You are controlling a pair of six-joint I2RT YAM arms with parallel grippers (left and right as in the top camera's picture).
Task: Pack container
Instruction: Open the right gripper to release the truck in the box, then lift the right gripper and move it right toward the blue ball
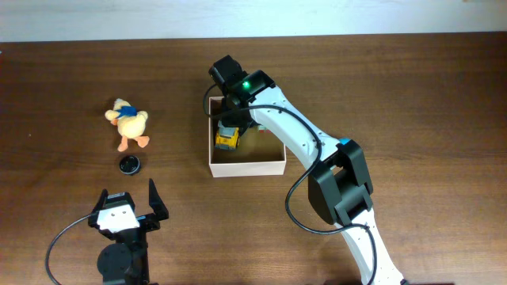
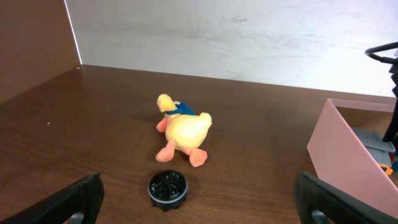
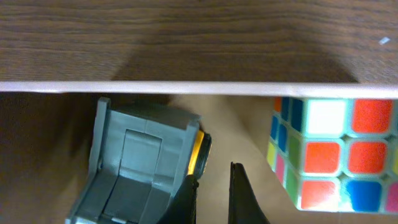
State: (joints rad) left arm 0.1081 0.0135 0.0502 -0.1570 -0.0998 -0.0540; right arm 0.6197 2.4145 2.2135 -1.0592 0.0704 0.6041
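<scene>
I am holding my right pincer (image 3: 214, 190) low inside the container (image 1: 247, 168), with its jaws pinched together and nothing showing between them. The container is sitting near the middle of the table (image 1: 396, 79), with my right arm reaching over its far rim. Inside it, the grey and yellow toy truck (image 3: 140, 165) is lying just to one side of my fingertips and the puzzle cube (image 3: 333, 155) is lying to the other. I am touching neither toy, as far as the wrist view shows.

My left pincer (image 1: 128, 192) is spread wide and carrying nothing. It is hovering at the near edge of the table, facing the plush duck (image 2: 183, 130) and the small round black piece (image 2: 167, 186). Both are lying on bare wood, well apart from the container's left wall, with the black piece nearer to me than the duck.

I am judging the packing as partway through: two toys are in and two are not yet in. The next move is calling for my right arm to rise straight out, so that it is not knocking the truck or dragging the thin wall. My left pincer is best placed to reach forward. The black piece is low and flat, so it is calling for a careful downward pinch, while the duck is soft and should be giving under the jaws.
</scene>
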